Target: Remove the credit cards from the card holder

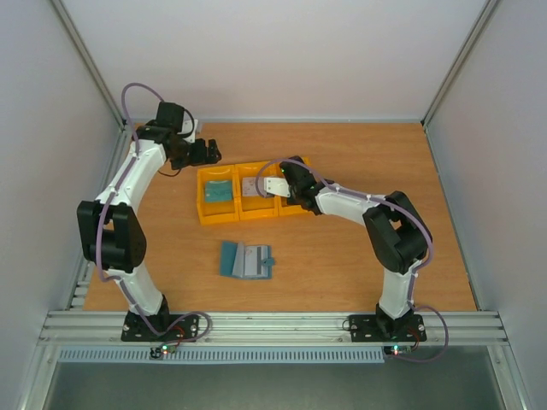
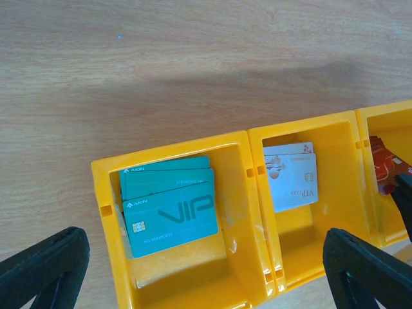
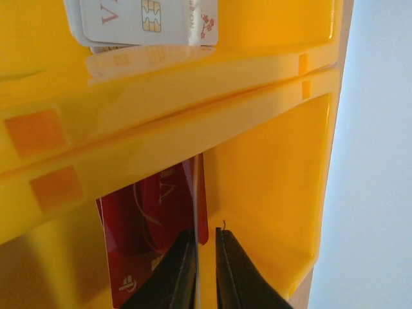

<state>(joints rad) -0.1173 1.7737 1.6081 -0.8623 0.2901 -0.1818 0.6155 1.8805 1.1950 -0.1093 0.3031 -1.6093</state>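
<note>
The card holder (image 1: 246,260), a dusty-blue wallet, lies open on the table in front of the bins, with no gripper near it. Teal-green credit cards (image 2: 170,212) lie in the left bin compartment, whitish ones (image 2: 291,175) in the middle one and red ones (image 3: 151,238) in the right one. My right gripper (image 3: 205,241) reaches into the right compartment. Its jaws are a narrow slit apart, and a card seen edge-on (image 3: 196,212) stands against the left finger. That card looks red from above (image 1: 272,184). My left gripper (image 1: 202,154) is open and empty behind the bins' left end.
The yellow three-compartment bin row (image 1: 224,214) stands mid-table, with its walls (image 3: 161,103) close around my right fingers. The enclosure's walls ring the wooden table (image 1: 359,265).
</note>
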